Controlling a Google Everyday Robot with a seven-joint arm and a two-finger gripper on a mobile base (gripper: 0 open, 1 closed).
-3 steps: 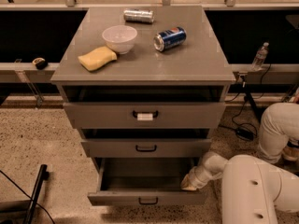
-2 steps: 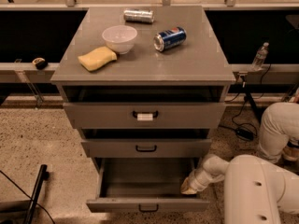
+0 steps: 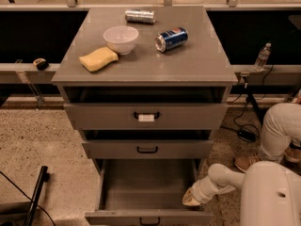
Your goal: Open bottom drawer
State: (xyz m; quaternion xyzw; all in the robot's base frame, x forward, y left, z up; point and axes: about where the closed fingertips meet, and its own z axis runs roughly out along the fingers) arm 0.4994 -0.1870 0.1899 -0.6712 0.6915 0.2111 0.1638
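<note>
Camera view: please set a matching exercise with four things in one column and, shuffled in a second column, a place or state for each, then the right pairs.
Things:
1. bottom drawer
2. bowl
3. blue can
4. pincer

Places or states:
A. lying on its side on the cabinet top
B. low down, at the right side of the open drawer
C. pulled far out
D. upright, next to the yellow sponge

Pairs: 1-C, 2-D, 3-A, 4-B
</note>
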